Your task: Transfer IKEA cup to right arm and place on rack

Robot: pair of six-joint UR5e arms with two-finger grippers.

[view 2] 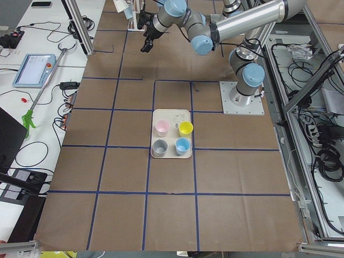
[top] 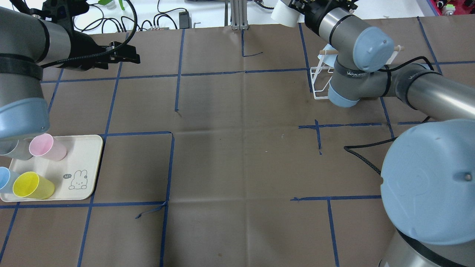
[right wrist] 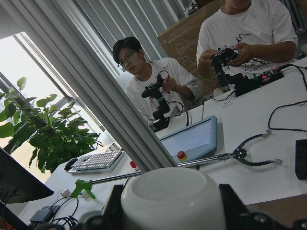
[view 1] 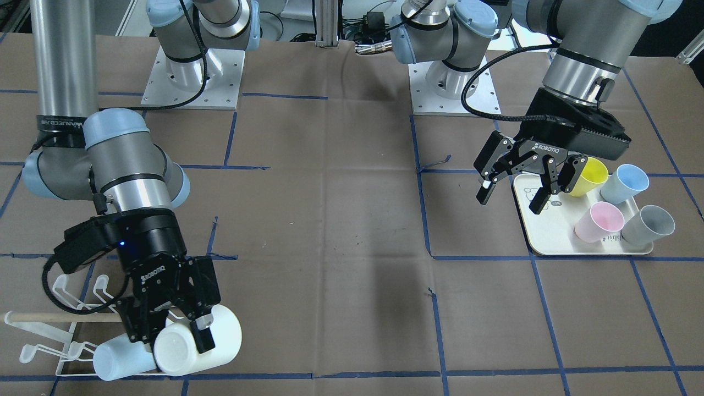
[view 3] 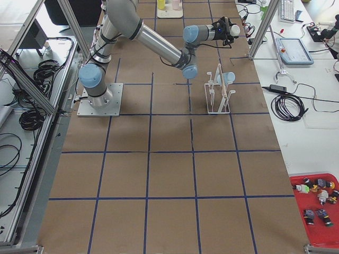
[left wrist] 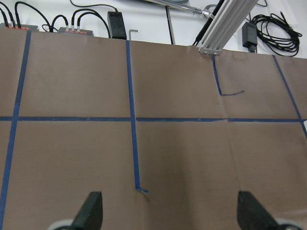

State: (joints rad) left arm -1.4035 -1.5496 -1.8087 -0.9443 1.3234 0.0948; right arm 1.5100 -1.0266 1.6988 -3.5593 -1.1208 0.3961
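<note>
Right hand [view 1: 171, 336] clenched on the white IKEA cup [view 1: 223, 333], tipped sideways at the wire rack [view 1: 60, 317], 8 o'clock on the worktop [view 1: 341, 220] front-facing, apparently to meet a prong. Left hand [view 1: 511, 201], released, hangs beside the tray [view 1: 550, 242], 3 o'clock.

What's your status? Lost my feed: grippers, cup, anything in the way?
Right gripper shut on white cup, not yet on rack. Left gripper open, empty, off the table. One pale blue cup already on rack.
</note>
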